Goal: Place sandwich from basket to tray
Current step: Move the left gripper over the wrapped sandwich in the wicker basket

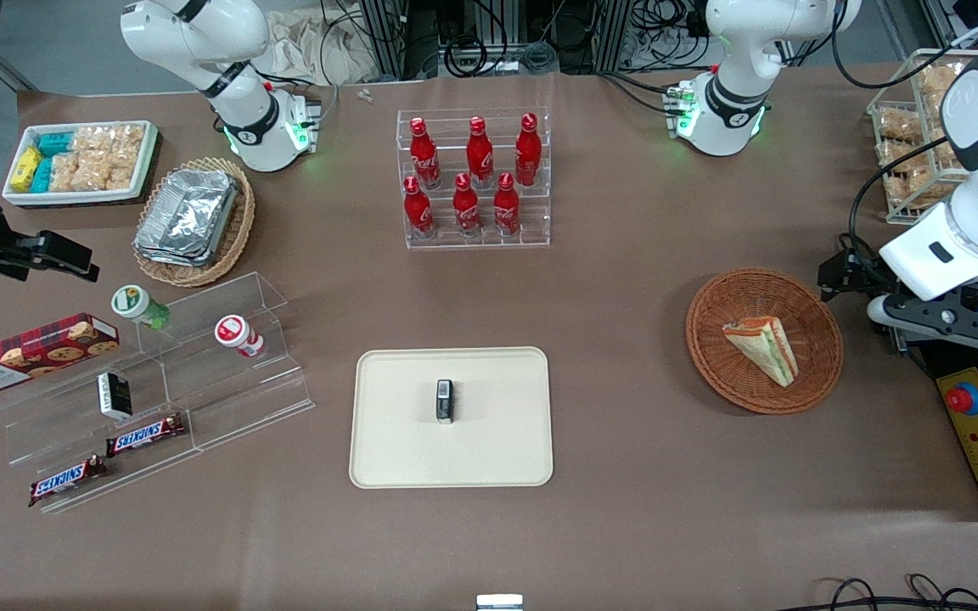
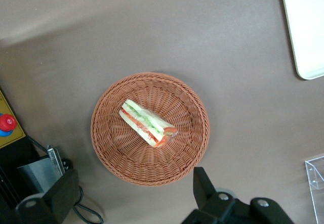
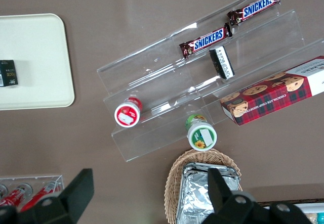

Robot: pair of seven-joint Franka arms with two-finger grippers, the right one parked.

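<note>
Gripper (image 2: 129, 204) hovers over the basket's (image 2: 116, 158) edge, fingers (image 2: 202, 186) wide apart, holding nothing. Sandwich (image 2: 147, 123) lies on its side in the basket middle, untouched. Tray (image 1: 387, 454) sits well apart toward the parked arm's end, 1 small black box (image 1: 445, 400) on it.

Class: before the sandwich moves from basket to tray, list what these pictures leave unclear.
- Tool: in the left wrist view it hovers above the basket, fingers spread; in the front view the arm's body partly hides it.
- Sandwich: its underside, hidden against the basket in every view.
- Tray: cut by the frame edge in both wrist views.
- Small dark packet on the tray: label too small to read.
</note>
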